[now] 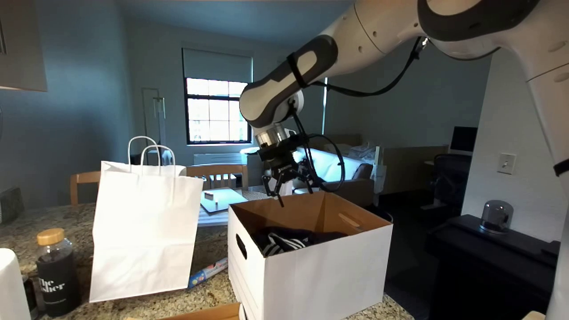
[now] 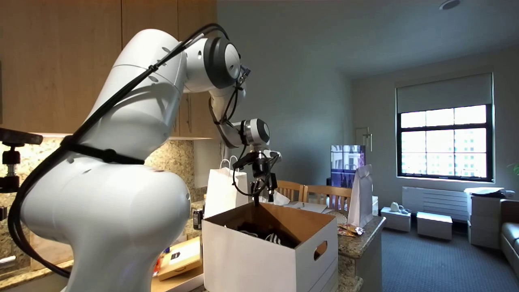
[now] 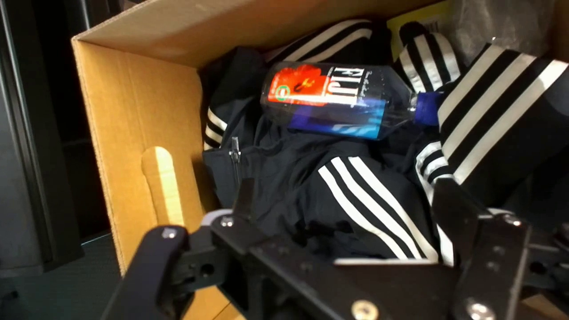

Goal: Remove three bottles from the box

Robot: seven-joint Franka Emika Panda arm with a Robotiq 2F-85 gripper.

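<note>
My black two-finger end effector is spread, nothing gripped, above the large white cardboard box, probably set for a pick. Clear blue-capped plastic bottle lies sideways inside, on dark white-striped clothing whose folds likely stop it rolling.

The box stands upright with its top open: white cardboard outside, brown inside, an oval hand-hole in each of two opposite walls. Inside the box I see one bottle, transparent, printed with a red flower, white FIJI lettering and blue panels. It lies on its side near one wall of the box. Its base is directed toward a hand-hole wall, apart from it; the neck points away. The blue cap is fitted.
</note>
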